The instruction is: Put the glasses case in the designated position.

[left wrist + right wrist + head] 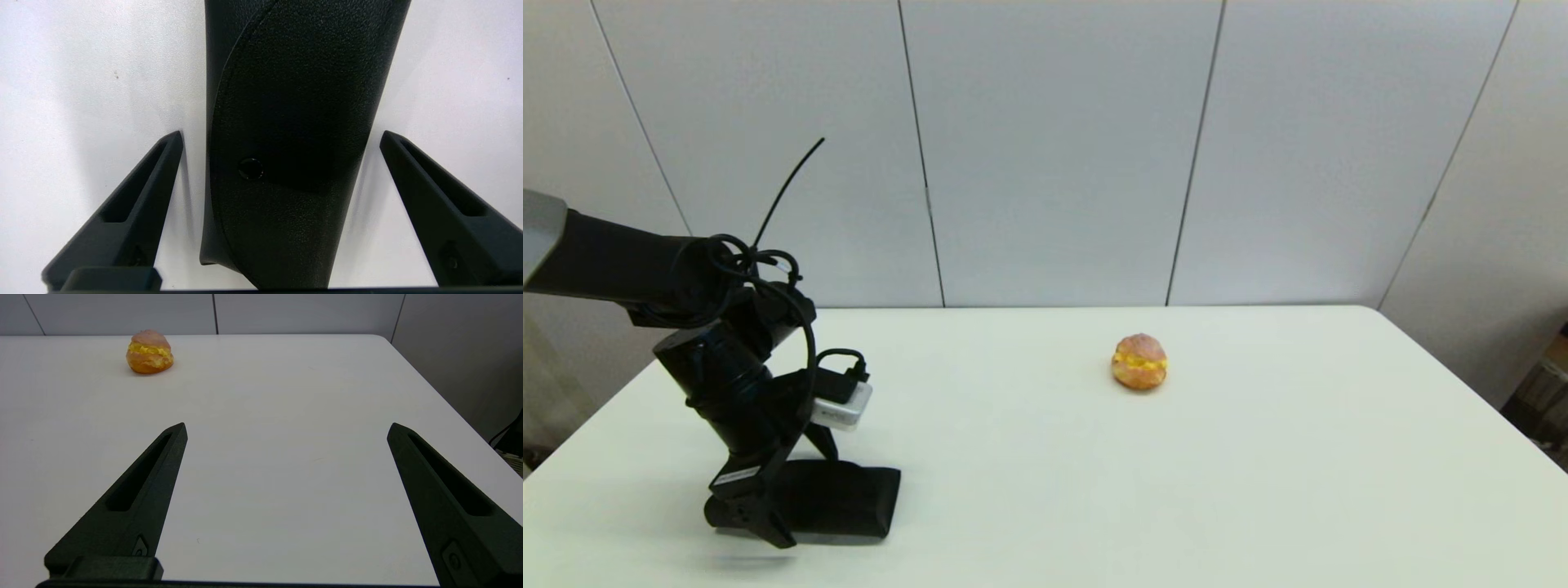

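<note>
The glasses case [286,143] lies flat, well left of the pastry [1139,361]. The left gripper [282,139] straddles it, jaws wide, gripping nothing. Step in hand: grasping. Next: close, lift. The right gripper [286,433] sits parked, jaws spread, empty.

Left end effector [281,136] low over the table, fingers spread wide; right end effector [287,430] likewise spread.
</note>
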Available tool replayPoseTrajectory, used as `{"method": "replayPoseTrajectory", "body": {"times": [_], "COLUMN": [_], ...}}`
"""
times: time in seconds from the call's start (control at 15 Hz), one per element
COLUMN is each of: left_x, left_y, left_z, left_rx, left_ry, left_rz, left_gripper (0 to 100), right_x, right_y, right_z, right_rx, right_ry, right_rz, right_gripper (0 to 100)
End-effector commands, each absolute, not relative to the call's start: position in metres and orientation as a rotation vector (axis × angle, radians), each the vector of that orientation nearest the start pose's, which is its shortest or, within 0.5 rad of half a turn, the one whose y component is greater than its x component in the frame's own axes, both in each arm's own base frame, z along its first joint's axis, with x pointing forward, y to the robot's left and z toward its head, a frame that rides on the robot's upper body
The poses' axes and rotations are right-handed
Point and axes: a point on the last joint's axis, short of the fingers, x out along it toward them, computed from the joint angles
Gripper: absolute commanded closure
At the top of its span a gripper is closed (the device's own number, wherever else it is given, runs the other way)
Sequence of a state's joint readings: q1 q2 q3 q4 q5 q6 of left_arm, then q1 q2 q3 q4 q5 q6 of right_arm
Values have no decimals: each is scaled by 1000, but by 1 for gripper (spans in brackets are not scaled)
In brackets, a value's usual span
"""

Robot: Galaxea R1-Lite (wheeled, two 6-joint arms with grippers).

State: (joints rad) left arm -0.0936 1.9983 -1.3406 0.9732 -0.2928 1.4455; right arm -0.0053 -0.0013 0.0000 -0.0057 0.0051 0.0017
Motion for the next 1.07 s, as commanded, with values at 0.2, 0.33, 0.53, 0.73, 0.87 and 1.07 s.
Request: {"method": "replayPoseTrajectory", "body": {"times": [0.2, 0.33, 0.53, 0.73, 0.87, 1.07], "left_x": [299, 298, 294, 295, 296, 292], "left_y": [-35, -35, -38, -52, -73, -114], "left_z": [125, 126, 135, 143, 144, 147], "left_rx": [924, 922, 940, 915, 874, 782], "left_ry": [1075, 1071, 1039, 961, 927, 914], "left_rz": [-1379, -1379, -1368, -1358, -1350, -1345], "left_gripper": [100, 100, 100, 100, 100, 100], "right_x": [-23, -23, -23, -23, -23, -23], "right_y": [0, 0, 0, 0, 0, 0], "right_z": [76, 76, 76, 76, 76, 76], "right_rx": [1, 2, 1, 2, 2, 2], "right_ry": [-6, -6, -6, -6, -6, -6], "right_rz": [0, 2, 0, 0, 2, 2], "right_gripper": [0, 0, 0, 0, 0, 0]}}
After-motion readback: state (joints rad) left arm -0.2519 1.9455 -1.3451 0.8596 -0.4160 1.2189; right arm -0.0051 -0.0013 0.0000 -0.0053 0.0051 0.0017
